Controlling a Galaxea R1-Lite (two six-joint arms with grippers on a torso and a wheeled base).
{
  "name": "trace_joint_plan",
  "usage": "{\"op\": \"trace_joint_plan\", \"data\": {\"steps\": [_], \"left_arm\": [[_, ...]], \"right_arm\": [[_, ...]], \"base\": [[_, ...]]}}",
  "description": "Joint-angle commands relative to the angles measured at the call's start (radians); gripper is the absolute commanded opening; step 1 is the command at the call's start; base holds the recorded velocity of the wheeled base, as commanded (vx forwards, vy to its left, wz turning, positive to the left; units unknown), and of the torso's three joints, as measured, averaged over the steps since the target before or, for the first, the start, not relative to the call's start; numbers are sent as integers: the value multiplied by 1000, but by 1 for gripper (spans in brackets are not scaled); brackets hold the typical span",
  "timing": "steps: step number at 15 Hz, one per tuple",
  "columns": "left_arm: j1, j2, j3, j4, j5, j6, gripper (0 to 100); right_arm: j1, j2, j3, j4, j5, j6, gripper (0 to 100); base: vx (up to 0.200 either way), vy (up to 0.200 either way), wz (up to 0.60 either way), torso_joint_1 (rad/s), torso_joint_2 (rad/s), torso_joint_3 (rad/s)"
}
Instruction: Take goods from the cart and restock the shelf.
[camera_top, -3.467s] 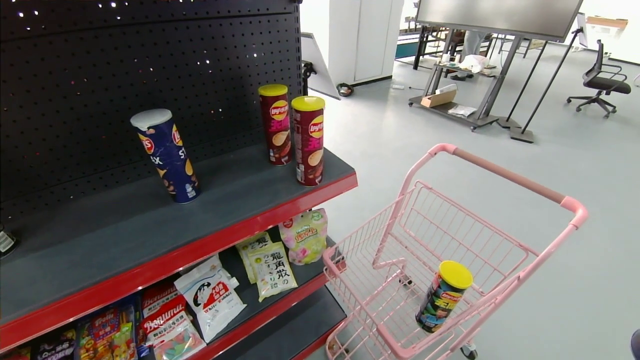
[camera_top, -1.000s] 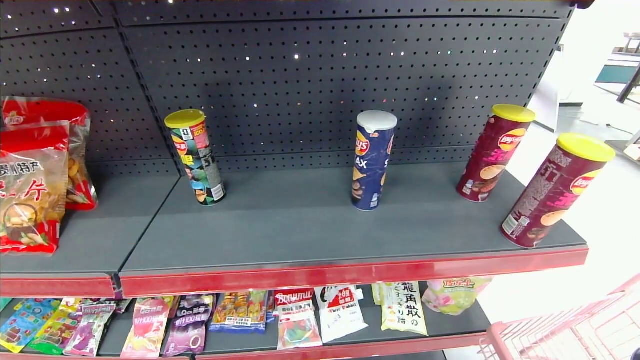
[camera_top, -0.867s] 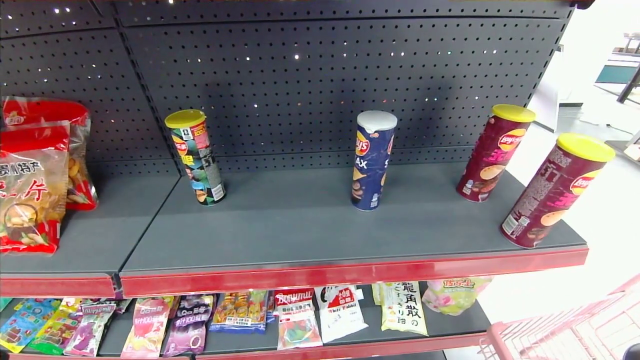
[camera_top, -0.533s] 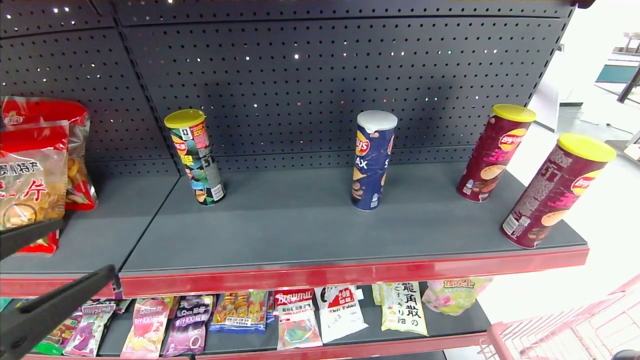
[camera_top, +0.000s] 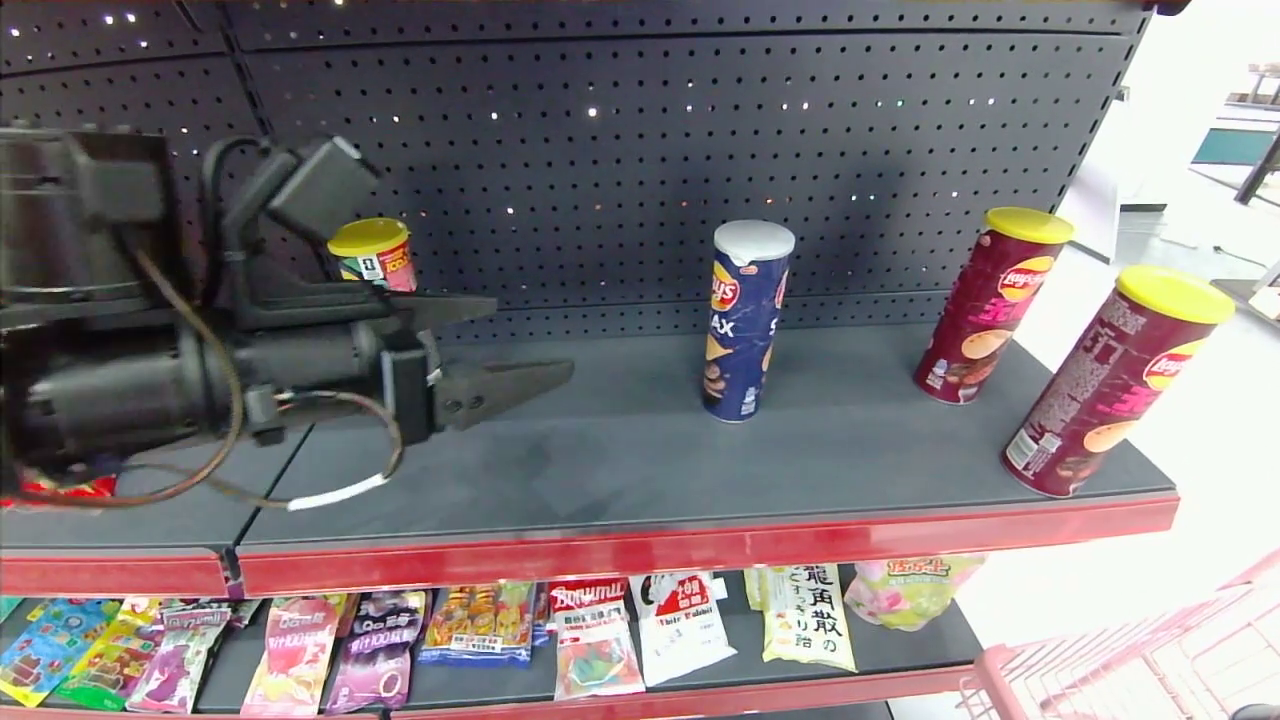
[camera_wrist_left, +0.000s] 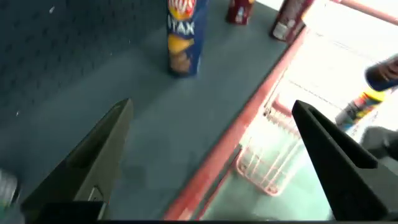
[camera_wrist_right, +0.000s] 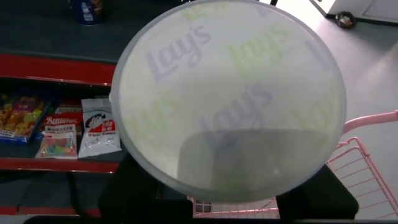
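My left gripper hangs open over the left part of the grey upper shelf, with nothing between its fingers; the same open gap shows in the left wrist view. Just behind it stands a multicoloured yellow-lidded can, partly hidden by the arm. A blue chip can stands mid-shelf. Two maroon cans stand at the shelf's right end. My right gripper is shut on a chip can whose translucent lid faces the right wrist camera.
A perforated back panel rises behind the shelf. Snack bags lie on the lower shelf. The pink cart stands at the lower right, beside the red shelf edge.
The head camera swung from the cart to the shelf. In the last half second my left arm rose from the lower left to in front of the multicoloured can, open.
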Motion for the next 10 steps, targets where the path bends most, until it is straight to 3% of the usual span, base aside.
{"op": "trace_joint_plan", "data": {"steps": [1,4,7,10], "left_arm": [[-33,282,-131,-132,-5,-1,100],[-82,411,-261,-161,-2,-2,100],[-91,542,-419,-162,-3,-2,100],[-108,606,-503,-162,-12,-2,100]], "right_arm": [[-1,11,5,0,-9,0,0],[-1,6,10,2,-27,0,0],[-1,3,10,2,-39,0,0],[-1,3,10,2,-42,0,0]], "base": [[0,0,0,0,0,0],[0,0,0,0,0,0],[0,0,0,0,0,0],[0,0,0,0,0,0]]}}
